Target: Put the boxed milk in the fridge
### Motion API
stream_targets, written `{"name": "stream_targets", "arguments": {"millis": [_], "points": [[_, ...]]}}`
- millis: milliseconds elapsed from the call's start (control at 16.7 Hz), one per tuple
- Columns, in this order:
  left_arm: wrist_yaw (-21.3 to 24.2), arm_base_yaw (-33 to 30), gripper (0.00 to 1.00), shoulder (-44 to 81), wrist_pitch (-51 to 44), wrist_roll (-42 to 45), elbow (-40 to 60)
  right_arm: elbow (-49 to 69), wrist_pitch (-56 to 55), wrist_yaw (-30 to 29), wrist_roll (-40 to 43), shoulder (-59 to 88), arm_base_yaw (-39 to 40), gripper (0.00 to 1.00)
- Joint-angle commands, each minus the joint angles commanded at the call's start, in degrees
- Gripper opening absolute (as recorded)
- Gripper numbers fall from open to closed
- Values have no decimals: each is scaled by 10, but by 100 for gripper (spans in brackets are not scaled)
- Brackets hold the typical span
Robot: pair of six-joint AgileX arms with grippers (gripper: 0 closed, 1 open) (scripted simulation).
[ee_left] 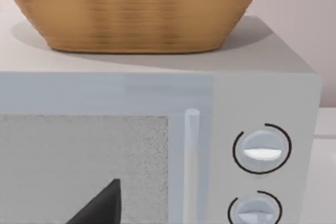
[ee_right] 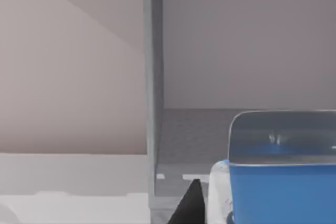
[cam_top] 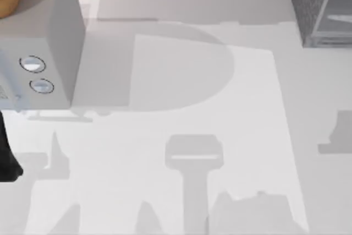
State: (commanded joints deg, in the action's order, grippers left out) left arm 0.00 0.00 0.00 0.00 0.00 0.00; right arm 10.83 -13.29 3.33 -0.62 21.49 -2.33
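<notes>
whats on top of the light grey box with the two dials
A woven basket sits on the top of the light grey box, toward its back. The basket's upper part is cut off by the picture's edge, so what it holds cannot be seen.

The fridge (cam_top: pixel 322 6) stands at the far right corner of the table, a dark grey speckled cabinet with a light frame. In the right wrist view its door is open and the grey inside floor is visible. The boxed milk (ee_right: pixel 281 182) is just at this opening.
</notes>
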Motion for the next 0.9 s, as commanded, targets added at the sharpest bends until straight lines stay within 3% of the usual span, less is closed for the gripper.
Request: {"name": "stream_targets", "arguments": {"millis": [900], "points": [[0, 0, 100, 0, 0, 0, 0, 371, -457, 91, -1, 862, -116, 0]]}}
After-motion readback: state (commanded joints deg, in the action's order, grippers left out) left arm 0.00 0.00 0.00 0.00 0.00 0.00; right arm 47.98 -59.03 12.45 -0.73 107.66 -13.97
